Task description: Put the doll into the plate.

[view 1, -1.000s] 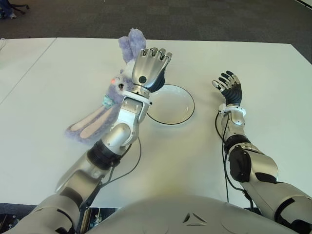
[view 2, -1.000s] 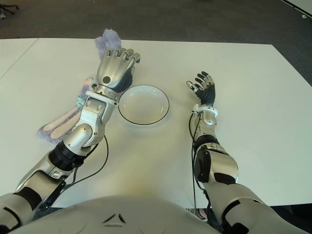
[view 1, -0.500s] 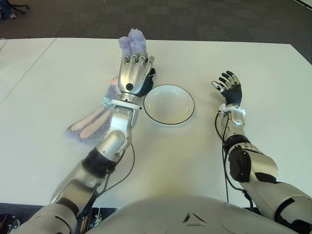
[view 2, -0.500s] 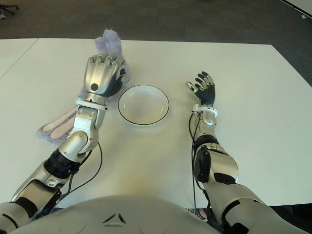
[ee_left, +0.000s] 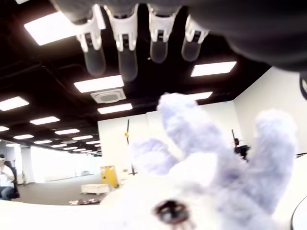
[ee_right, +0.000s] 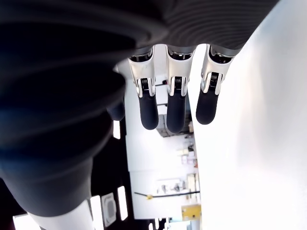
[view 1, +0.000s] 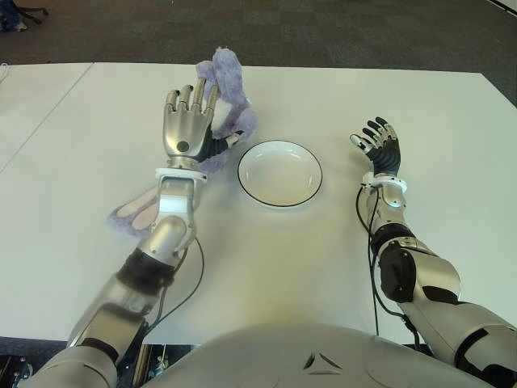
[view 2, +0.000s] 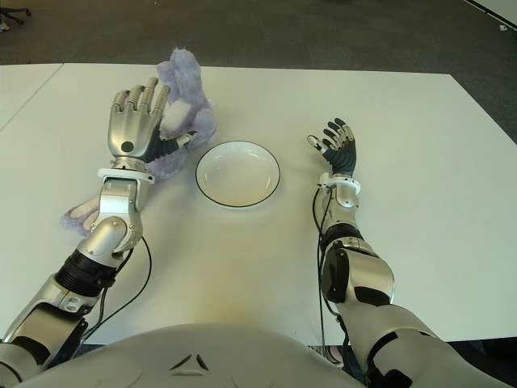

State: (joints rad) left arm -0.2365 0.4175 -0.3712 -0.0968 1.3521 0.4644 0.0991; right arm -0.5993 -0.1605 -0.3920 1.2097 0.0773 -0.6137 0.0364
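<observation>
The doll (view 1: pixel 230 101) is a purple plush rabbit lying on the white table just left of the plate; its long pink-lined ears (view 1: pixel 136 215) trail toward me. The white plate (view 1: pixel 279 174) with a dark rim holds nothing. My left hand (view 1: pixel 189 123) points forward beside the doll's left side, fingers straight and spread, open; whether the thumb touches the plush I cannot tell. In the left wrist view the fingers (ee_left: pixel 125 52) point away above the doll (ee_left: pixel 192 182). My right hand (view 1: pixel 378 145) shows to the right of the plate, fingers (ee_right: pixel 175 110) relaxed and open.
The white table (view 1: pixel 323 259) reaches to a far edge with dark carpet (view 1: pixel 323 32) behind. A second white table (view 1: pixel 32 105) adjoins on the left.
My left hand has swung left, away from the plate's edge, and its fingers have straightened. The doll, earlier covered by the hand, now shows beside it. The right hand has not moved.
</observation>
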